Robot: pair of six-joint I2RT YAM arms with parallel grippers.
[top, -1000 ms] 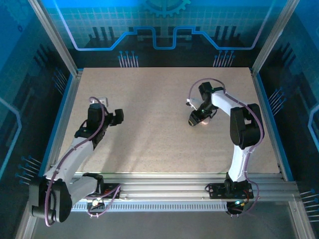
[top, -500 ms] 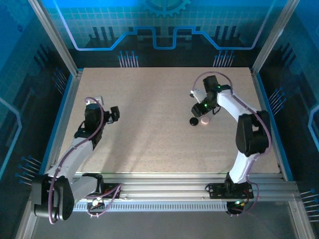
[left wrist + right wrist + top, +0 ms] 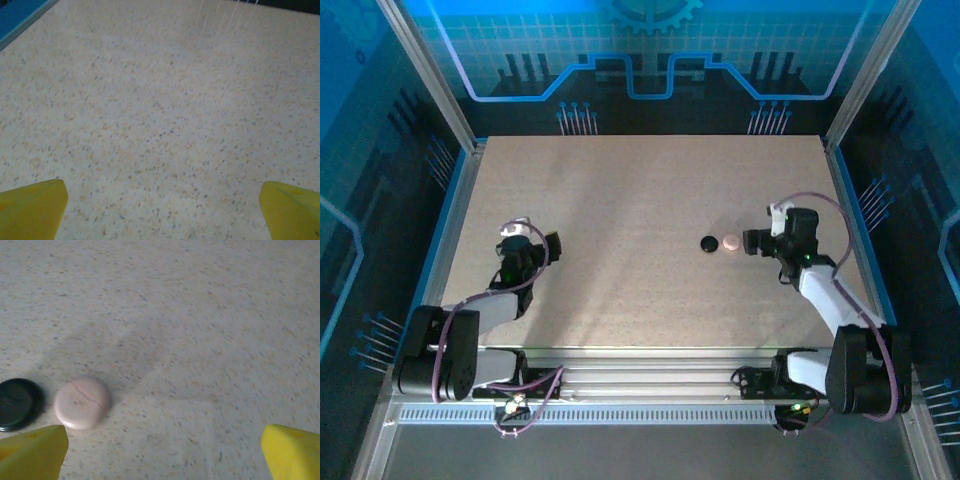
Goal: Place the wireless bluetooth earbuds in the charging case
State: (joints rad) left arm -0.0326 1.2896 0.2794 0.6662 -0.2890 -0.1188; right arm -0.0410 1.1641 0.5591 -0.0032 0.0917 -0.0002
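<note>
With the pink case (image 3: 82,403) shut on the worktop (image 3: 620,200), the black case (image 3: 17,404) just left of it and the earbuds presumably inside, my right hand (image 3: 753,241) hangs open just right of it, my left hand (image 3: 550,246) open far left.

I can read no text, brand or number anywhere; the pink case (image 3: 81,402) shows one thin line, probably a seam, not lettering.

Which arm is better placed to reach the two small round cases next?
Right. The right gripper, open, is close beside the pink case and black case; the left gripper is far away.
</note>
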